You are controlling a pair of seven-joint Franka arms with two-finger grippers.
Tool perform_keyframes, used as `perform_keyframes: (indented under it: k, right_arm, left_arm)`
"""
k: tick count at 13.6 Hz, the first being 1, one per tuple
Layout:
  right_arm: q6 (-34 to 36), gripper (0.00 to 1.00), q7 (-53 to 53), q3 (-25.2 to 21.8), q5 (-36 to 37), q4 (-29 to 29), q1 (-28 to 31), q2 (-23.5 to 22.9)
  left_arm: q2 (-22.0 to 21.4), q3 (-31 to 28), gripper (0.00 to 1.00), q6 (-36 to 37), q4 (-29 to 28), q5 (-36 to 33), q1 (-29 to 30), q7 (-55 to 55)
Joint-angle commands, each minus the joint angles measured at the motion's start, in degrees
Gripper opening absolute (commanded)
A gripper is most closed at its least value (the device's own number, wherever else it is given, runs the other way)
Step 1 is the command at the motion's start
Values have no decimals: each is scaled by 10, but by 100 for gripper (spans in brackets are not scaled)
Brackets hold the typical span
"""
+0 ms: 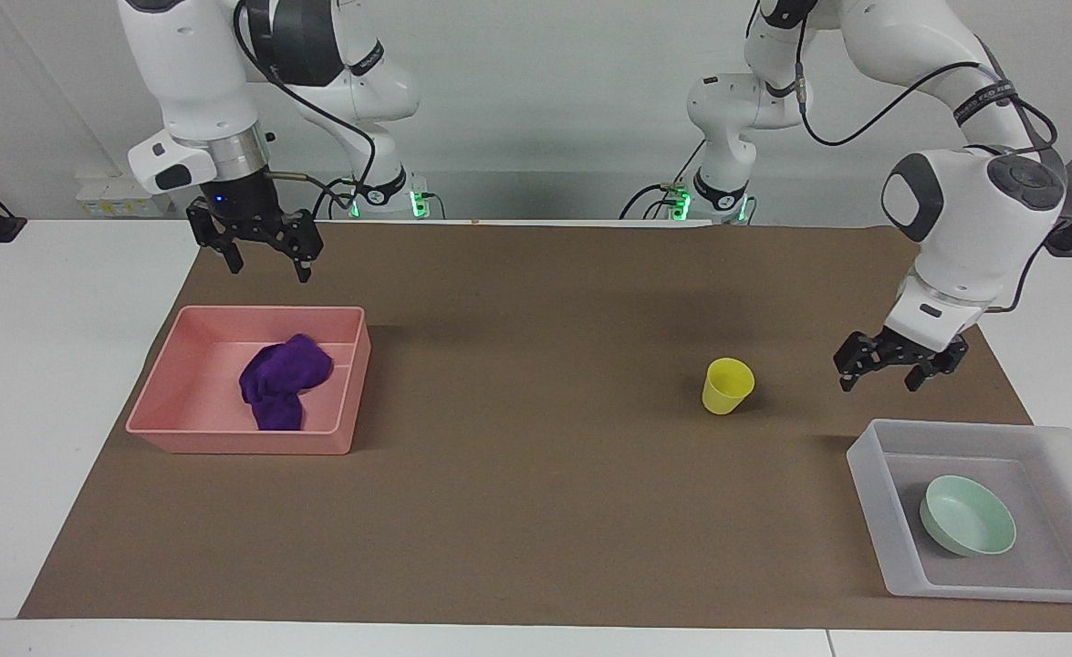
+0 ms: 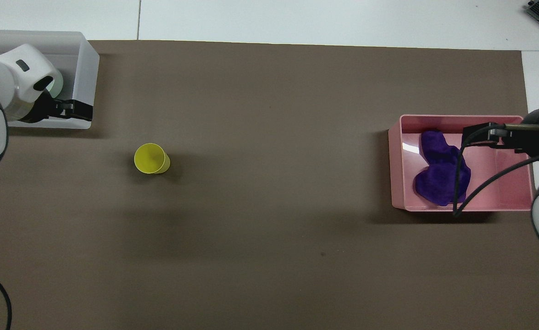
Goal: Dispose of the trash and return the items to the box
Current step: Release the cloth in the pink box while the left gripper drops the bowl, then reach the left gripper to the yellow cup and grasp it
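Where overhead hides it, mint-green bowl in box

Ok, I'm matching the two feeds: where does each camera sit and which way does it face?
Facing view: high across the table, facing the robots; both arms partly cut off at the top, left gripper open, right gripper open above the pink bin.
Overhead view: above the robots' end, looking steeply down; only wrists and grippers show.
Shared: yellow cup, purple cloth, grey tray.

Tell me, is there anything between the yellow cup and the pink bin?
No. In the overhead view, only bare brown mat lies between the yellow cup and the pink bin. The facing view agrees.
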State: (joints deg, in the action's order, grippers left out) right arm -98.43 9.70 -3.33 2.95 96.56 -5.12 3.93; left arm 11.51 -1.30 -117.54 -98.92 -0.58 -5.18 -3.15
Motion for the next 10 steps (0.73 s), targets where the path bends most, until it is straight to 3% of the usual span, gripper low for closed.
perform_keyframes:
  k: [1,3,5,10]
  right_arm:
    - [63,100,-35,1,-17,-55,24,-11]
    - [98,100,-49,0,-18,-86,27,-10]
    - [94,100,-50,0,-21,-81,26,-6]
    - [91,100,-63,1,-22,-56,25,8]
  left_arm:
    - [-40,-7,100,-71,-103,-12,-39,15]
    - [-62,-6,100,-116,-164,-11,-45,16]
    - [-75,-5,100,-139,-205,-7,-53,19]
    - [-67,-4,100,-208,-251,-6,-85,38]
